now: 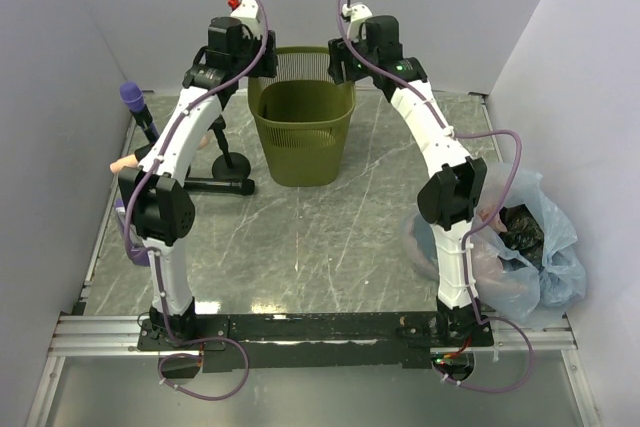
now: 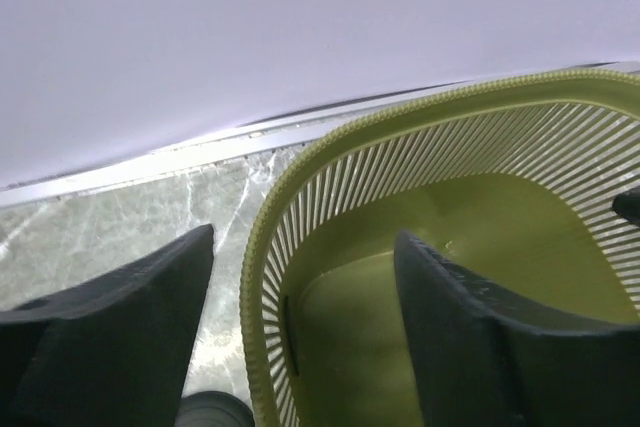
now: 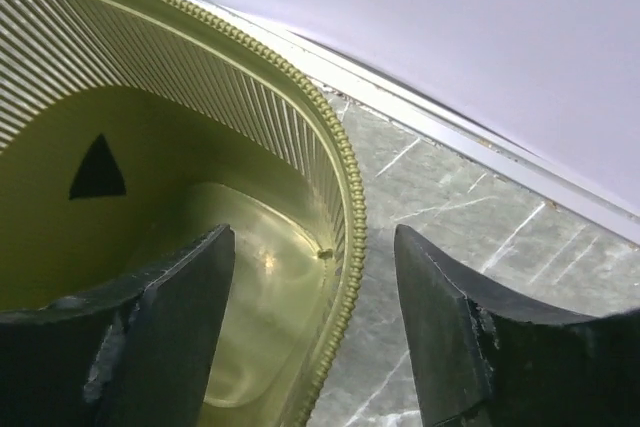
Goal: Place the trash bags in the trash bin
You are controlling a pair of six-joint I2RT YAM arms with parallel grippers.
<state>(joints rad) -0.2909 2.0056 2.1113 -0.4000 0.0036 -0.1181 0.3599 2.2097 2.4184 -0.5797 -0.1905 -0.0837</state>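
Note:
The olive-green trash bin (image 1: 300, 142) stands upright at the back middle of the table, and its inside looks bare. My left gripper (image 2: 305, 237) is open astride the bin's left rim (image 2: 262, 247), one finger outside and one inside. My right gripper (image 3: 315, 232) is open astride the right rim (image 3: 352, 217) in the same way. Neither holds anything. In the top view both grippers (image 1: 258, 69) (image 1: 345, 65) hang at the bin's top corners. A dark crinkly bundle (image 1: 522, 227), seemingly the trash bags, lies in a clear bag at the right.
A clear bluish bag (image 1: 550, 262) bulges at the table's right edge beside the right arm. A purple-headed microphone (image 1: 133, 97) and a separate black stand (image 1: 232, 164) sit left of the bin. Walls close in at the back and on both sides.

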